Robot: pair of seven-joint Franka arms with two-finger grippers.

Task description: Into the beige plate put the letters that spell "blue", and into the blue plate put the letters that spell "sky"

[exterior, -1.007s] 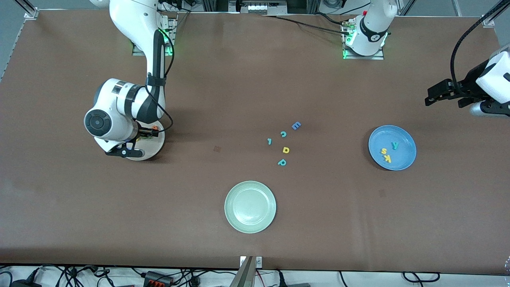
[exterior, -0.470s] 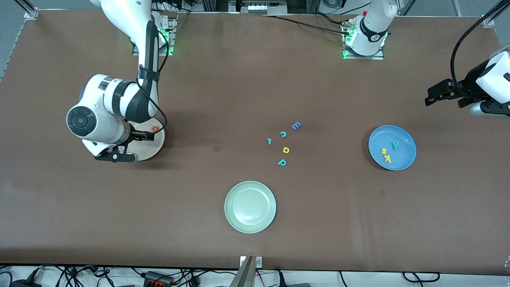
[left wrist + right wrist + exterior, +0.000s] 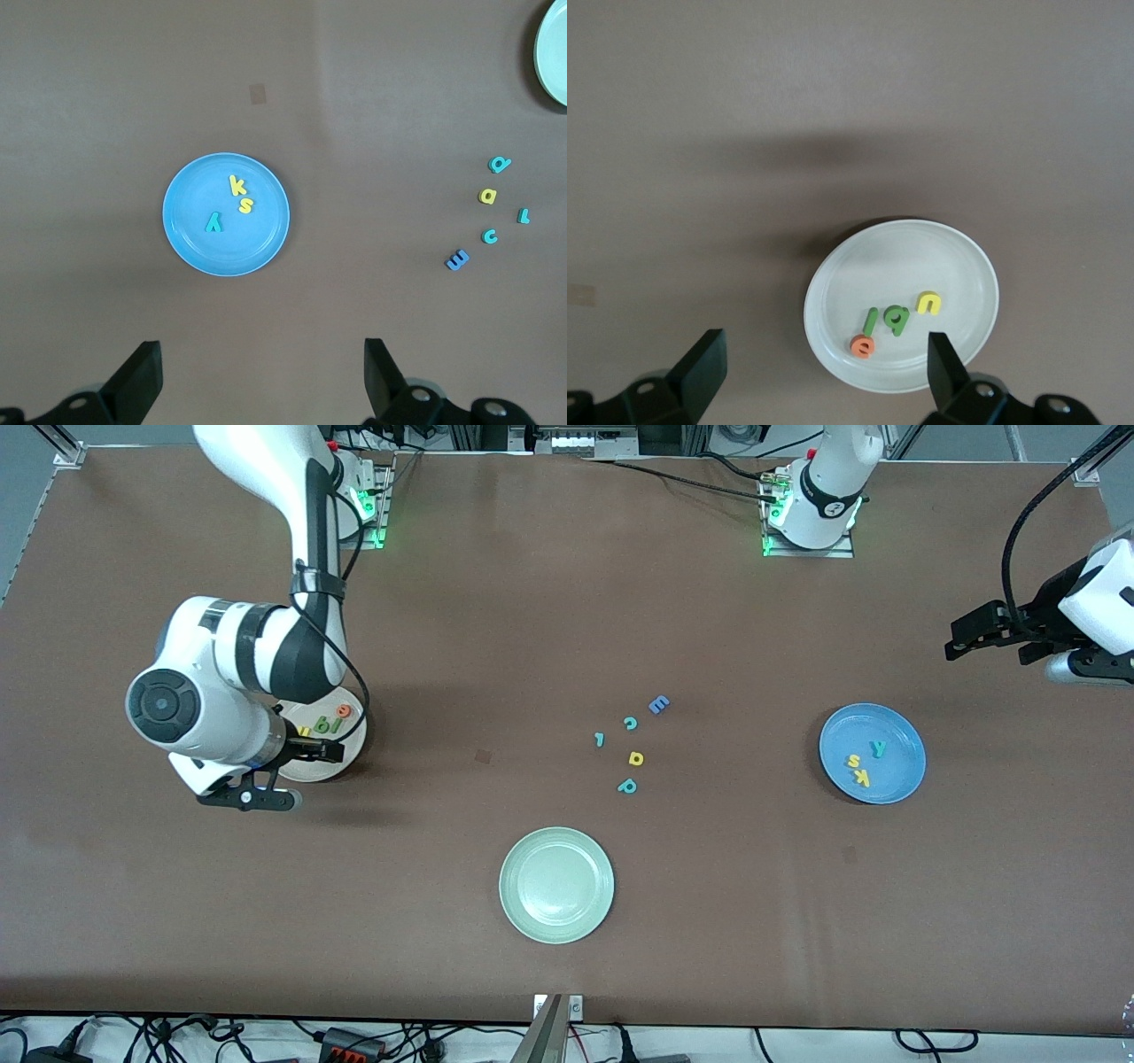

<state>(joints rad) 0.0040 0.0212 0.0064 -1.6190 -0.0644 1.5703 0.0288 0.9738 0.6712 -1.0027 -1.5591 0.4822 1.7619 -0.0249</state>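
A brown, matte table (image 3: pixel 549 629) filled the front view, with tangled black cables along its nearest edge and metal framing past the robots' bases.

Nearest the front camera sat a round pale green plate (image 3: pixel 556 885). Farther up lay a loose cluster of small foam letters (image 3: pixel 631 741) — teal, yellow and one blue capital E.

Toward the left arm's end stood the round bright blue plate (image 3: pixel 873 754), holding a yellow k (image 3: pixel 861 778), a yellow s (image 3: pixel 853 761) and a teal y (image 3: pixel 878 747); they formed a small triangular cluster, each turned a different way.

Toward the right arm's end stood the round cream-beige plate (image 3: pixel 902 304), partly under the right arm. In it an orange e (image 3: pixel 863 346), thin green l (image 3: pixel 871 323), dark green b (image 3: pixel 897 320) and yellow u (image 3: pixel 928 304) made one slanted line across the plate.

The right gripper (image 3: pixel 279 772) hung over the plate's near rim, fingers spread wide, holding nothing. The left gripper (image 3: pixel 990 633) waited — equally wide and empty — over bare table near the blue plate.
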